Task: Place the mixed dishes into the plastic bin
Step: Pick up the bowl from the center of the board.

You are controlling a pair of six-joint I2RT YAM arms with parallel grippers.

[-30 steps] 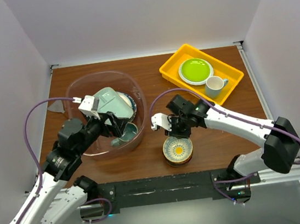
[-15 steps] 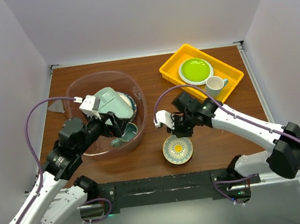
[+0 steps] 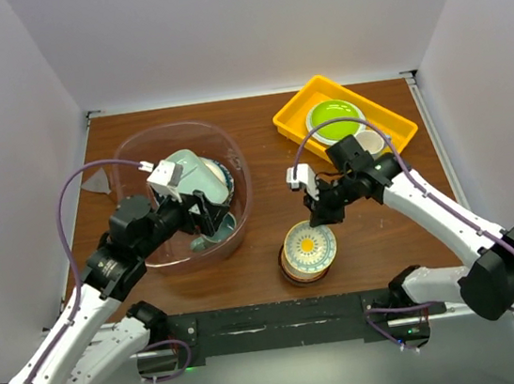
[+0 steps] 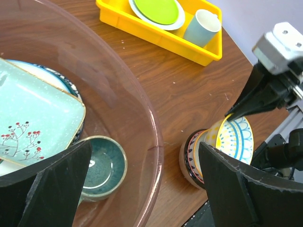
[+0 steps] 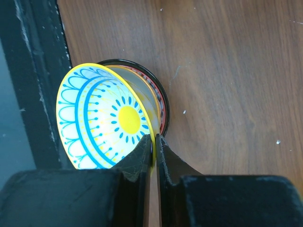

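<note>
The plastic bin stands at the left and holds a pale mint squarish dish, a blue-rimmed plate under it and a teal mug. My left gripper hangs open over the bin's near right rim, with nothing between its fingers. My right gripper is shut on the rim of a yellow-and-blue patterned bowl. That bowl is tilted and raised off a dark-rimmed bowl that sits on the table near the front edge.
A yellow tray at the back right carries a lime-green plate and a pale blue cup, partly hidden in the top view by my right arm. The black base rail runs along the near table edge.
My right gripper has closed on the patterned bowl's rim and turned, tipping and lifting the bowl off the one beneath. The left arm has barely moved.
</note>
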